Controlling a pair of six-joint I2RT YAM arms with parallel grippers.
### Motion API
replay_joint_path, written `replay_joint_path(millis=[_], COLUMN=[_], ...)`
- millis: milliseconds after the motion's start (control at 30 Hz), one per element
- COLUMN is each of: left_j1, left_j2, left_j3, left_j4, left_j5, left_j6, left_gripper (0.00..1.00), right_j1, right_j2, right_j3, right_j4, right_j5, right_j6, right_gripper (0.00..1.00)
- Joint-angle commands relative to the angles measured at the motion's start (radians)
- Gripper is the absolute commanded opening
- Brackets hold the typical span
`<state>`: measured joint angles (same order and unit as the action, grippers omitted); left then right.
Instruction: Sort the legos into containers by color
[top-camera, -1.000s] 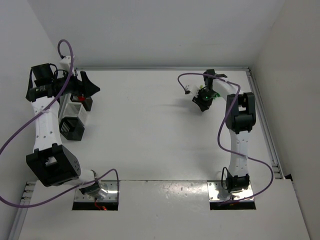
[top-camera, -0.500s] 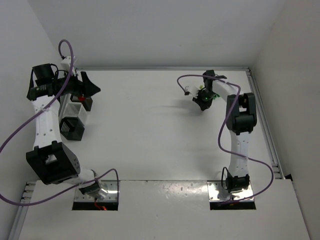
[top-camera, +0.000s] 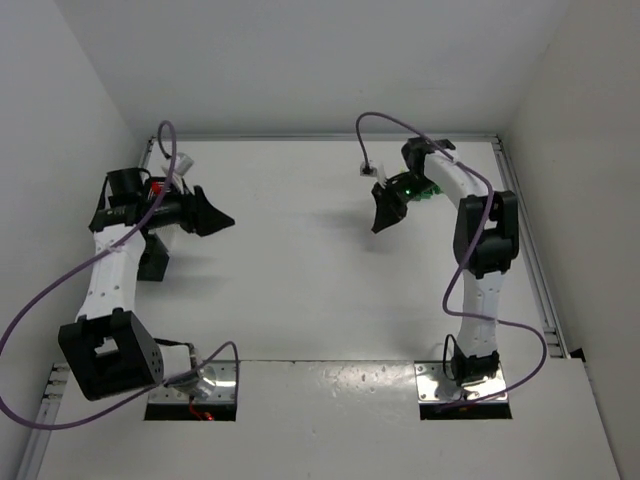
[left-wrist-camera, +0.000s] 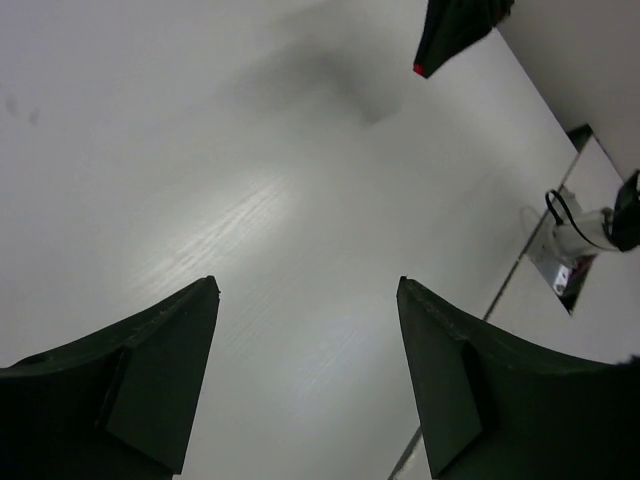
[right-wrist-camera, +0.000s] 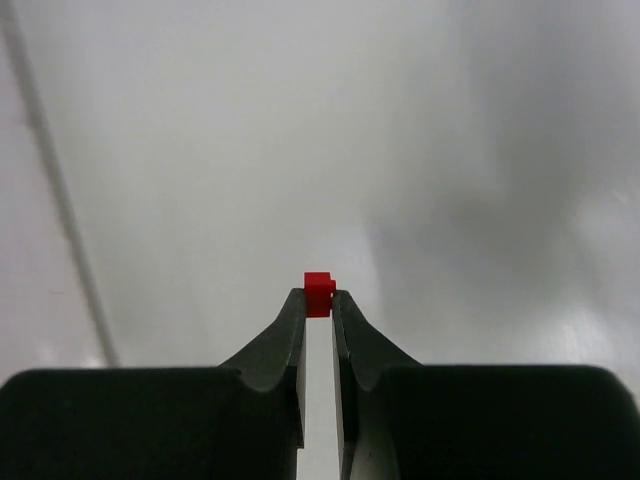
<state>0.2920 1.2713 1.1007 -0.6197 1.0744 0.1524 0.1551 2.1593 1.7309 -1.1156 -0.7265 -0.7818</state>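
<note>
Over the bench (top-camera: 300, 290) both arms have moved. The left arm (top-camera: 108, 275) has swung away from the left edge toward the middle, leaving a black container (top-camera: 152, 260) half hidden behind it. The right arm (top-camera: 480, 235) has turned inward from the far right corner. This probably means the next brick is picked and ready to carry across. The left fingers (top-camera: 212, 212) stand wide apart and hold nothing. The right fingers (top-camera: 380, 222) are nearly closed, pinching a red lego (right-wrist-camera: 319, 293) at their tips, clear above the bench.
</note>
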Motion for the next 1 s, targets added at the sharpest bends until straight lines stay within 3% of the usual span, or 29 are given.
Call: replay_joint_path(millis=[0,100,367,733,967], left_j1=[-0.079,-0.163,-0.416,-0.56,-0.645], left_j2=[-0.056,-0.105,-0.214,-0.148,-0.128], left_j3=[-0.079,-0.139,-0.228,-0.187,-0.176], left_j4=[0.044,0.058,0.236,0.236,0.184], left_j5=[0.105,0.105,0.044,0.044,0.055], left_j6=[0.076,0.131,0.208,0.337,0.411], left_gripper=[0.77,0.76,0.73,0.67,0.57], right_j1=[0.04,0.081,0.196,0.34,0.396], right_j2=[-0.059,-0.038,-0.049,-0.067,-0.078], right_j3=[0.094,0.127,0.085,0.021,0.021], right_j4=[-0.215,-0.293,-0.293,-0.293,-0.293], right_j5=[-0.33,-0.48,-0.648,-0.697,-0.677], right_j6=[0.036,0.07,0.188,0.207,0.225], right_gripper=[0.04,0.04,0.02,0.02,0.02])
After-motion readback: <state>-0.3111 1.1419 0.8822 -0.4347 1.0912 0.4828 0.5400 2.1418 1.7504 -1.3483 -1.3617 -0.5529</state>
